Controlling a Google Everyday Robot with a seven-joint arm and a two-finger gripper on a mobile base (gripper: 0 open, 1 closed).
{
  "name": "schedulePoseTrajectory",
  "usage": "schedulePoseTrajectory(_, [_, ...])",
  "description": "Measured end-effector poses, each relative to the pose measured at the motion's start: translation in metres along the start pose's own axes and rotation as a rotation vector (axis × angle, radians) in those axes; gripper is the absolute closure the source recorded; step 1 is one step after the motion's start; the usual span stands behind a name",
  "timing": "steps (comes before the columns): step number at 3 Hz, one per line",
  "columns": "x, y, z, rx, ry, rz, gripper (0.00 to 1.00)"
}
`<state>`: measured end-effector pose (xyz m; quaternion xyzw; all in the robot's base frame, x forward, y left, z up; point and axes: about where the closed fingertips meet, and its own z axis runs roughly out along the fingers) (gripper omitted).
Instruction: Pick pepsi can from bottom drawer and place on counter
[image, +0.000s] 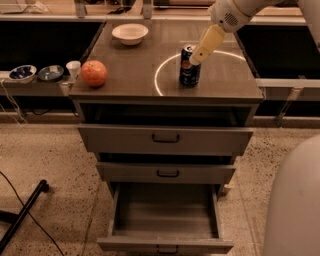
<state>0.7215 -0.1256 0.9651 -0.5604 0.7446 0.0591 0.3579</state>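
Floor at far left: speckled, with a black pole lying aslant and a thin dark cable beside it.
Side shelf: left of the cabinet, lower than the counter, carrying two small bowls and a cup.
Blue bowl: furthest left on the side shelf.
Grey bowl: just beside the blue bowl, on its right.
Small white cup: at the shelf's right end, close to the counter's edge.
Orange fruit: on the counter's front left corner, well apart from the can.
White bowl: upright near the counter's back edge, left of centre.
Counter: flat, dark grey-brown, topping the cabinet of three drawers.
White circle line: thin ring drawn on the right half of the counter.
Top drawer: grey, dark handle at mid-panel, dark gap above it.
Middle drawer: grey and shallow, just under the top drawer.
Bottom drawer: pulled far out, its inner floor in plain view.
Pepsi can: upright on the counter, inside the white circle line near its front left arc, out of the drawer.
Tool: slanting down from the upper right, tip at the can's silver top; touching or not, cannot tell; apart or together, cannot tell.
Arm: pale, reaching in from the upper right corner.
Robot body: large pale rounded shape at the lower right.
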Motion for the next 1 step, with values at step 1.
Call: schedulePoseTrajectory(1, [-0.0008,-0.0005,-0.0121,0.027,0.029,-0.020,0.00])
